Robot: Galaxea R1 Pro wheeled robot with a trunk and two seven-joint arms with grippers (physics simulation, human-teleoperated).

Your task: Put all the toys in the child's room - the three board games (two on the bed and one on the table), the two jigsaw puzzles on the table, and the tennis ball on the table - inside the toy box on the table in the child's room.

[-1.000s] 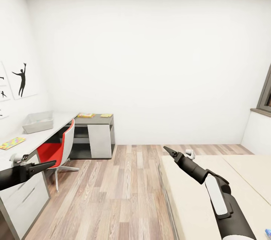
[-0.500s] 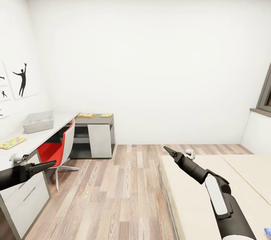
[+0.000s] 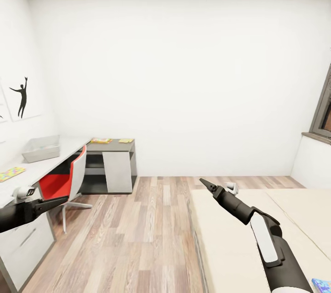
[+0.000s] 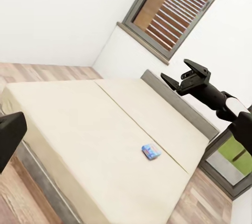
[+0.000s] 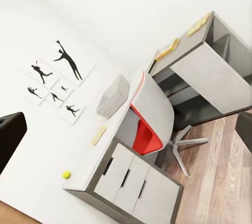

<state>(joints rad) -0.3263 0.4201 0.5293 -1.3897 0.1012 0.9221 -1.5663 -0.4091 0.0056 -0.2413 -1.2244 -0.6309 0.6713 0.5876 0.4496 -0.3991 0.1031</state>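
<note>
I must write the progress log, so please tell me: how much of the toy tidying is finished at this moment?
Nothing looks done. The light grey square toy box sits on the L-shaped desk; its contents cannot be judged. A multicoloured flat puzzle square and the small yellow-green tennis ball lie on the desk, and a blue flat game box on the beige bed. The left gripper and right gripper hold nothing.

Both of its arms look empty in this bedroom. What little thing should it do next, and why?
Probably keep turning right toward the bed and reach for the blue board game lying flat on the mattress. Both the left gripper and the right gripper hold nothing; the right gripper is open and hovers above the bed. The toy box waits on the table.
</note>
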